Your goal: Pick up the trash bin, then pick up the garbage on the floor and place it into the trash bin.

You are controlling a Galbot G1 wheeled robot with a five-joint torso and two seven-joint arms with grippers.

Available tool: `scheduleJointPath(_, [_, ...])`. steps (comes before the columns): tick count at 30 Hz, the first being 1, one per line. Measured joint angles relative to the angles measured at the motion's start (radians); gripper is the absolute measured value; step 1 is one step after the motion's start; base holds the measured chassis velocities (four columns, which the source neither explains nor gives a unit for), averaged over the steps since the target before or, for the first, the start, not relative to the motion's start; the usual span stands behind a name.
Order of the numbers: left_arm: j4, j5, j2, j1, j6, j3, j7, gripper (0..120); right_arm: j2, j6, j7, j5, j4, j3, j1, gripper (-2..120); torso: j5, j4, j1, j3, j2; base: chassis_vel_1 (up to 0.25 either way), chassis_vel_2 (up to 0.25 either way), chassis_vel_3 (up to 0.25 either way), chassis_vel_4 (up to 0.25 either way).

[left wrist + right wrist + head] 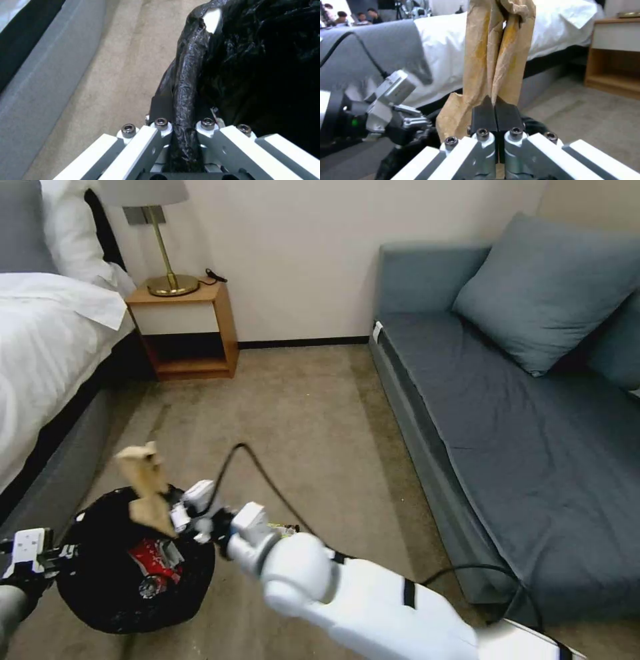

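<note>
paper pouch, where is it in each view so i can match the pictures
Head view: paper pouch stands upright over the trash bin, pinched by the right gripper.
Right wrist view: pouch rises from the shut fingers, mid-picture.
Left wrist view: not in it.
Shared landmark: the bed.

Right arm reaches across from the robot's lower right toward its left — wrist roughly level, right gripper [495, 110] with fingers pressed together, pinching the tan paper pouch [493, 55], which stands up past the fingertips. Left arm low at the robot's far left — left gripper [183, 125] clamped on the bag-wrapped rim of the trash bin [186, 75], rim running out between the fingers.
</note>
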Motion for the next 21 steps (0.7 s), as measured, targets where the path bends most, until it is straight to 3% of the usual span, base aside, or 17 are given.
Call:
scheduleJointPath(5, [-0.003,0.001,-0.006,0.002,0.000,0.000,0.000,3,0.021,-0.002,0.004,-0.006,-0.019,-0.024,0.003,2,0.0000,0.0000,0.000,0.000,0.000,0.000,0.000,0.000,0.000])
scheduleJointPath(6, [-0.007,0.001,-0.008,0.003,0.000,-0.001,0.000,3,0.028,-0.006,0.003,-0.014,-0.030,-0.037,-0.006,12,-0.0001,-0.0001,0.000,0.000,0.000,0.000,0.000,0.000,0.000])
scheduleJointPath(14, [-0.012,0.000,-0.005,0.001,0.003,-0.003,0.000,3,0.024,-0.007,0.003,-0.013,-0.032,-0.037,-0.039,40,0.0000,-0.0003,0.000,0.000,0.000,0.000,0.000,0.000,0.000])
scheduleJointPath(16, [-0.012,0.000,-0.005,0.001,0.003,-0.003,0.000,3,0.024,-0.007,0.004,-0.013,-0.032,-0.036,-0.039,42,0.0000,-0.0002,0.000,0.000,0.000,0.000,0.000,0.000,0.000])
scheduleJointPath(21, [-0.010,-0.004,-0.004,-0.001,0.004,-0.004,0.000,3,0.020,-0.007,0.009,-0.010,-0.032,-0.032,-0.046,64,0.0000,-0.0002,0.000,0.000,0.000,0.000,0.000,0.000,0.000])
